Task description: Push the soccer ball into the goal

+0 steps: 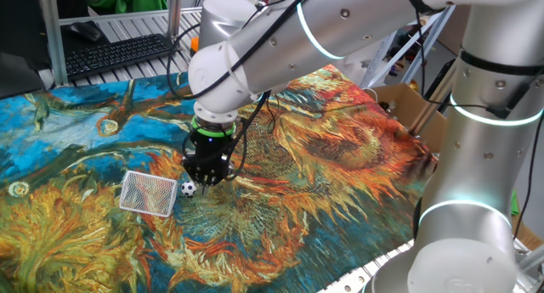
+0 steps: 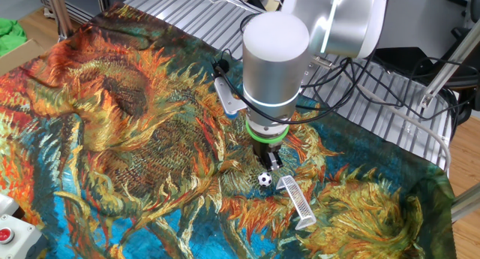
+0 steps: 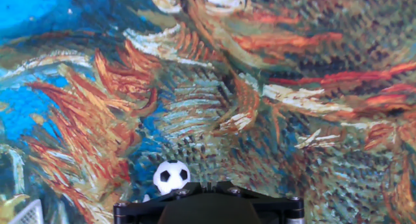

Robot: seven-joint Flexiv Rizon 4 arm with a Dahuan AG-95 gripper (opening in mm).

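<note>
Right now the arm's fingers (image 1: 206, 179) are closed with nothing between them, pointing straight down at the sunflower-patterned cloth (image 1: 340, 149) that covers the worktop. The soccer ball (image 1: 187, 188) sits on the cloth just beside the fingertips, on the side facing the goal (image 1: 148, 193); from the other fixed view the ball (image 2: 265, 179) lies just below the fingers (image 2: 271, 161), and I cannot tell if they actually touch. The goal (image 2: 298, 201) is close by, a small white mesh frame lying on the cloth, with the ball near its mouth but still outside. From the hand view the ball (image 3: 171, 176) shows right at the edge of the black fingers' housing.
</note>
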